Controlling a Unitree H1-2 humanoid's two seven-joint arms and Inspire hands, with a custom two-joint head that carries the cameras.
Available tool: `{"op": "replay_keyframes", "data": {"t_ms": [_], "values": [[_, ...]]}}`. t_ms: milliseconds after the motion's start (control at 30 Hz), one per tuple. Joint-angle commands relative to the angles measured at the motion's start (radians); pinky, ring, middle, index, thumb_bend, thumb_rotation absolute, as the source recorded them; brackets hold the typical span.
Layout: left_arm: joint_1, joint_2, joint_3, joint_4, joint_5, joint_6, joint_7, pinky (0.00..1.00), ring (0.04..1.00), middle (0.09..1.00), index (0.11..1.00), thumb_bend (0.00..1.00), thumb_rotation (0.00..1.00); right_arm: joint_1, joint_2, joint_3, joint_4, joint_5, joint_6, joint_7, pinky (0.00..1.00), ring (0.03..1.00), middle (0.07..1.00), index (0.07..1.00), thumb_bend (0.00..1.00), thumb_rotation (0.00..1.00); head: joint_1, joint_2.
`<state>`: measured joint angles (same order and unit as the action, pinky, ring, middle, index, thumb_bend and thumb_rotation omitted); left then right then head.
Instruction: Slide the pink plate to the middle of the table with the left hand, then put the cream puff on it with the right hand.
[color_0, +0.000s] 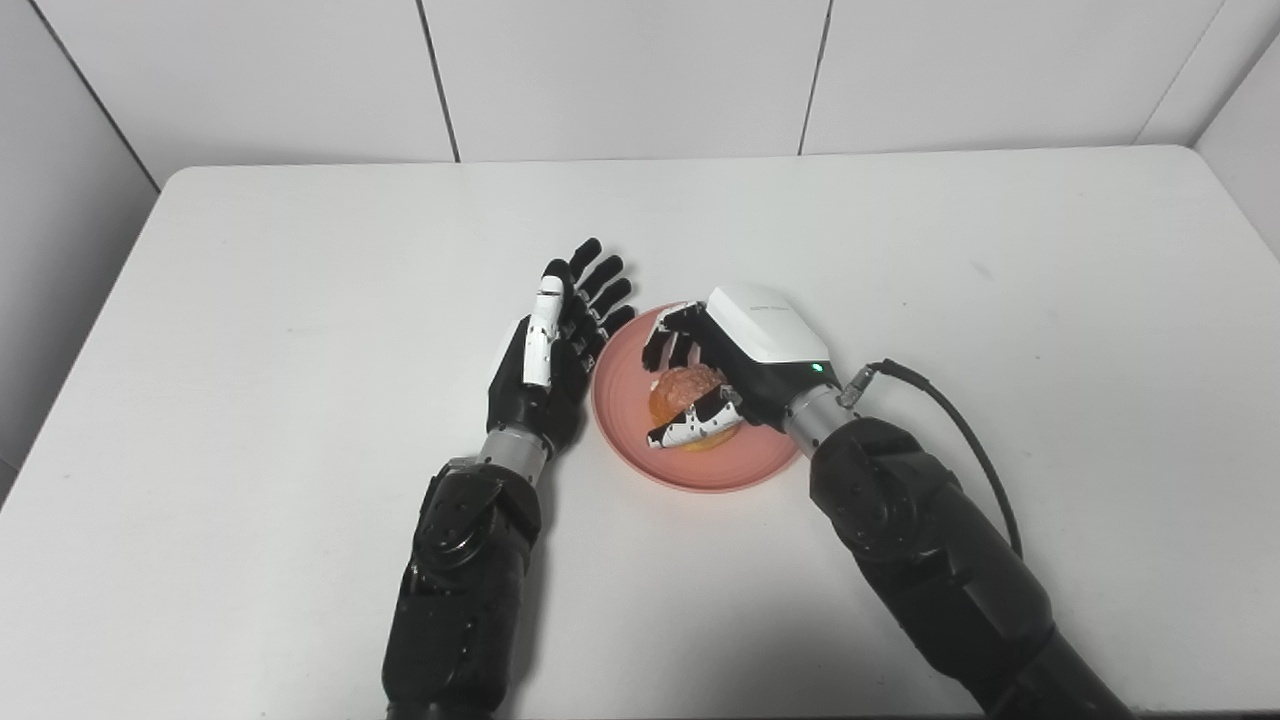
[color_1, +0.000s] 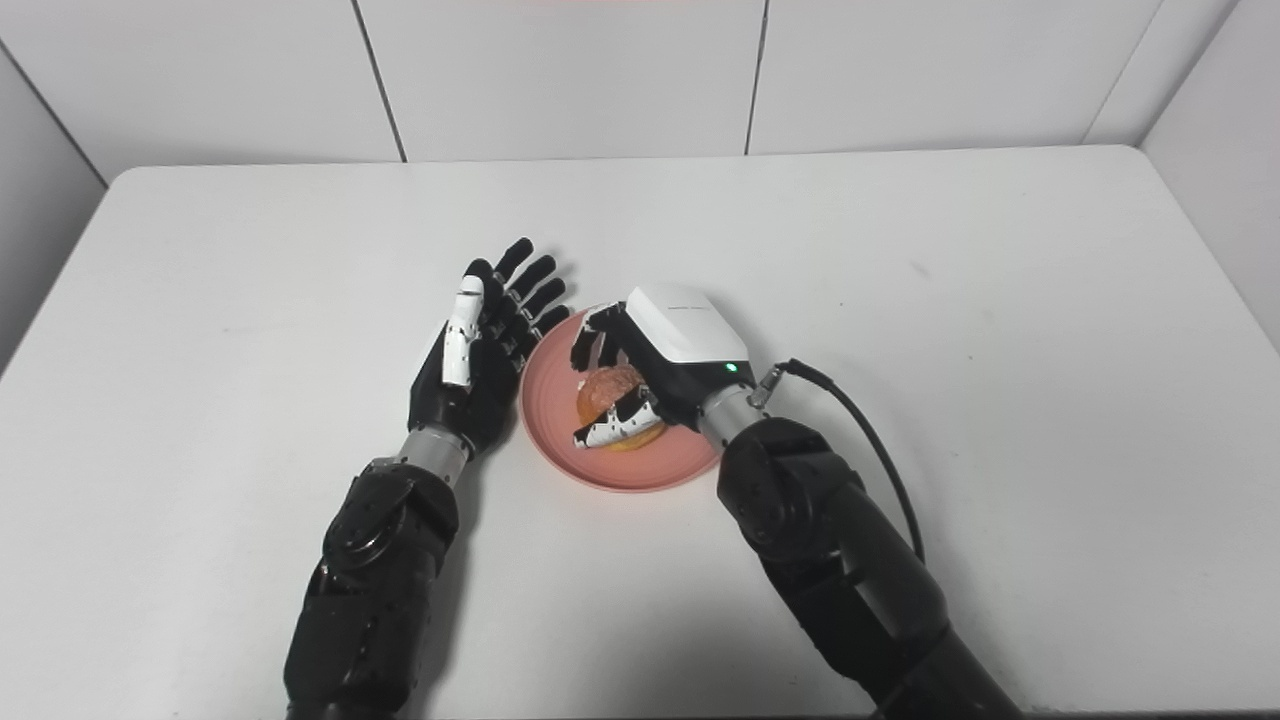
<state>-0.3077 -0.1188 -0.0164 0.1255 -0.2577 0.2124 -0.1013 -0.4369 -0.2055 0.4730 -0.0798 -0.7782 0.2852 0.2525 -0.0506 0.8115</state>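
Observation:
The pink plate (color_0: 625, 400) lies near the middle of the white table. The golden-brown cream puff (color_0: 682, 388) sits on the plate. My right hand (color_0: 735, 365) is over the plate, its fingers and thumb curled around the cream puff. My left hand (color_0: 555, 340) is open, fingers straight and spread, resting edge-on just left of the plate's rim and touching or nearly touching it. The same scene shows in the right eye view, with the plate (color_1: 550, 405), the cream puff (color_1: 610, 388), the right hand (color_1: 660, 355) and the left hand (color_1: 480, 335).
The white table (color_0: 300, 300) is bordered by grey-white wall panels behind and at both sides. A black cable (color_0: 960, 430) loops from my right wrist over the table to the right.

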Motion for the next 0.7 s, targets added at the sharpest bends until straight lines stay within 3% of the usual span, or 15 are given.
{"op": "replay_keyframes", "data": {"t_ms": [0, 133, 167, 200, 267, 333, 367, 400, 500, 667], "values": [[0.032, -0.003, 0.002, 0.031, 0.01, 0.065, 0.021, 0.9, 0.915, 0.917, 0.908, 0.4, 1.0, -0.021, -0.005, -0.001, -0.016, -0.02, -0.04, -0.014, 0.15, 0.23, 0.471, 0.487, 0.53, 0.0, 0.0, 0.001], [0.031, -0.004, 0.004, 0.03, 0.009, 0.07, 0.023, 0.89, 0.912, 0.914, 0.903, 0.41, 1.0, -0.018, -0.011, 0.005, -0.017, -0.04, -0.042, -0.014, 0.16, 0.24, 0.473, 0.49, 0.53, 0.0, -0.003, 0.002], [0.031, -0.004, 0.005, 0.029, 0.008, 0.072, 0.023, 0.89, 0.912, 0.915, 0.904, 0.41, 1.0, -0.019, -0.016, 0.009, -0.02, -0.049, -0.043, -0.012, 0.18, 0.276, 0.475, 0.491, 0.53, 0.0, -0.003, 0.002], [0.031, -0.003, 0.005, 0.03, 0.007, 0.072, 0.02, 0.9, 0.912, 0.916, 0.905, 0.41, 1.0, -0.019, -0.021, 0.01, -0.025, -0.058, -0.043, -0.009, 0.27, 0.389, 0.455, 0.524, 0.53, 0.0, -0.004, 0.002], [0.032, 0.001, 0.002, 0.031, 0.006, 0.07, 0.014, 0.9, 0.915, 0.917, 0.906, 0.41, 1.0, -0.016, -0.032, 0.011, -0.036, -0.068, -0.05, -0.009, 0.35, 0.491, 0.591, 0.686, 0.69, 0.12, -0.005, 0.002], [0.031, 0.004, -0.001, 0.033, 0.009, 0.066, 0.01, 0.91, 0.918, 0.919, 0.908, 0.41, 1.0, -0.014, -0.041, 0.011, -0.047, -0.078, -0.055, -0.006, 0.44, 0.595, 0.692, 0.786, 0.74, 0.24, -0.007, 0.002], [0.03, 0.006, -0.002, 0.035, 0.011, 0.065, 0.009, 0.91, 0.927, 0.927, 0.915, 0.41, 1.0, -0.012, -0.045, 0.011, -0.052, -0.083, -0.057, -0.005, 0.54, 0.718, 0.807, 0.844, 0.77, 0.38, -0.008, 0.002], [0.03, 0.007, -0.003, 0.035, 0.012, 0.066, 0.009, 0.91, 0.928, 0.928, 0.916, 0.41, 1.0, -0.009, -0.05, 0.008, -0.058, -0.086, -0.056, -0.003, 0.55, 0.726, 0.815, 0.848, 0.77, 0.39, -0.009, 0.002], [0.029, 0.008, -0.002, 0.035, 0.009, 0.07, 0.009, 0.91, 0.932, 0.932, 0.921, 0.4, 1.0, -0.003, -0.056, 0.0, -0.066, -0.085, -0.056, 0.0, 0.7, 0.841, 0.91, 0.926, 0.82, 0.59, -0.01, 0.001], [0.029, 0.007, 0.002, 0.035, 0.002, 0.076, 0.009, 0.91, 0.934, 0.932, 0.926, 0.4, 1.0, 0.008, -0.069, -0.017, -0.076, -0.067, -0.078, -0.008, 0.83, 0.929, 0.977, 0.993, 0.89, 0.79, -0.011, 0.0]]}}
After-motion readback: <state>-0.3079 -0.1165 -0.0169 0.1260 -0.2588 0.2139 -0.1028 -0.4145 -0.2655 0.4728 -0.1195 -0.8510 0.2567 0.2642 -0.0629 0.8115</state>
